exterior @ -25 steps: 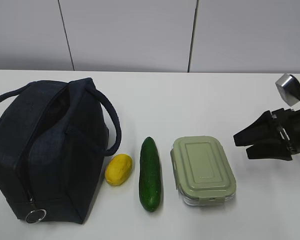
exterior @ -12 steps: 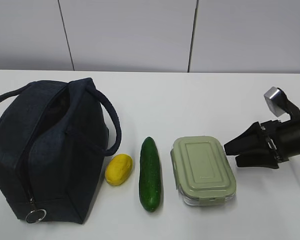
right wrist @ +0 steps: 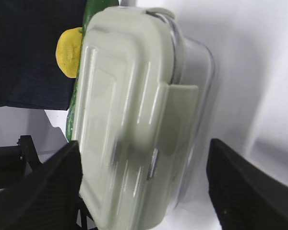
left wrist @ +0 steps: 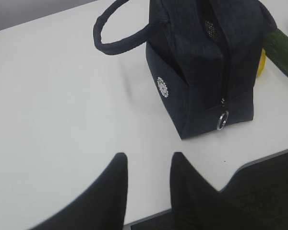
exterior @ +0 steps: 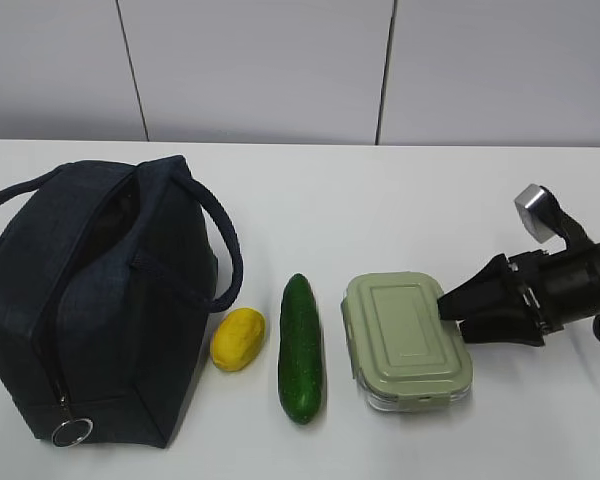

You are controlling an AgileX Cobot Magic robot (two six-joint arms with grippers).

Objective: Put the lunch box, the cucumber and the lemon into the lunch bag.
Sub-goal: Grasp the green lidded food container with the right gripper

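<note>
The lunch box, clear with a sage-green lid, lies on the white table right of the cucumber. The lemon lies between the cucumber and the navy lunch bag, whose top zipper stands open. My right gripper is open at the box's right end. In the right wrist view the lunch box sits between the spread fingers, with a gap on each side. My left gripper is open and empty over bare table, short of the lunch bag.
The table's front edge runs close under my left gripper. A grey panelled wall stands behind the table. The bag's ring pull hangs at its near lower corner.
My right gripper has moved left and down to the lunch box's right end, jaws still open. The bag, lemon, cucumber and box have not moved.
</note>
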